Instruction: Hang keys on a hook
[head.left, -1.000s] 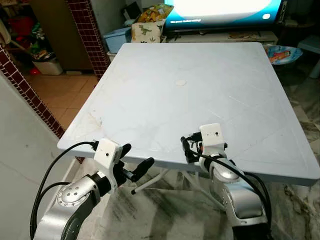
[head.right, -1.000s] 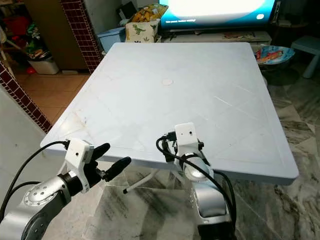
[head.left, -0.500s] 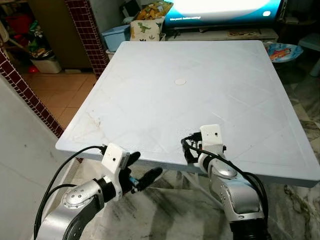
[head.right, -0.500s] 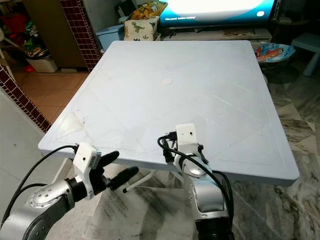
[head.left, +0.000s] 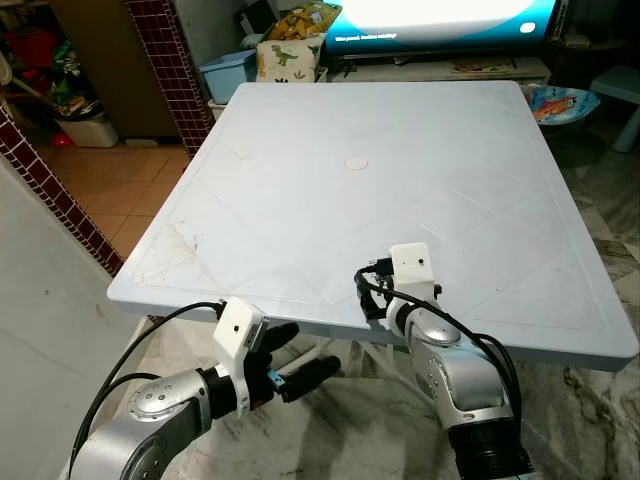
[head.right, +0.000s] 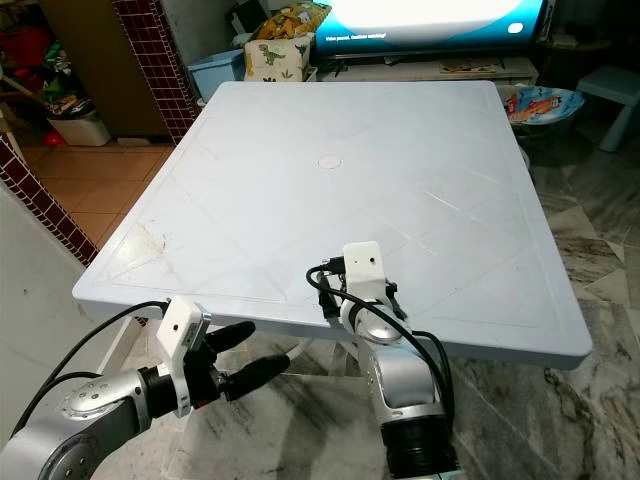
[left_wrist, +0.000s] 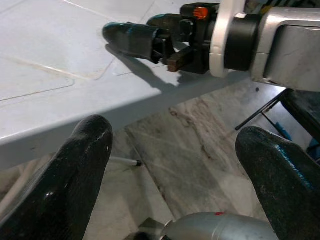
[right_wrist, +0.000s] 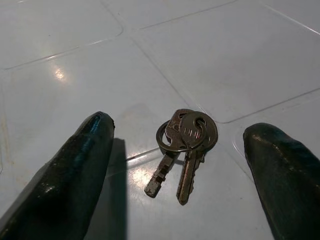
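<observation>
Reaching over the near edge of the white table (head.left: 420, 150), the right gripper (right_wrist: 180, 165) hovers wide open and empty, the keys (right_wrist: 184, 150) flat between its fingers — pickup stage. Next: lower and close. The left gripper (head.left: 295, 358), open, idles below the table edge.

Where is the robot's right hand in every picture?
Left eye view: the right hand is at the table's near edge, under its white camera box.
Right eye view: same spot.
Left wrist view: beyond the left hand, reaching over the table's edge.
Right wrist view: its two black fingers are spread, with the keys between them.
Shared landmark: the white table.
</observation>
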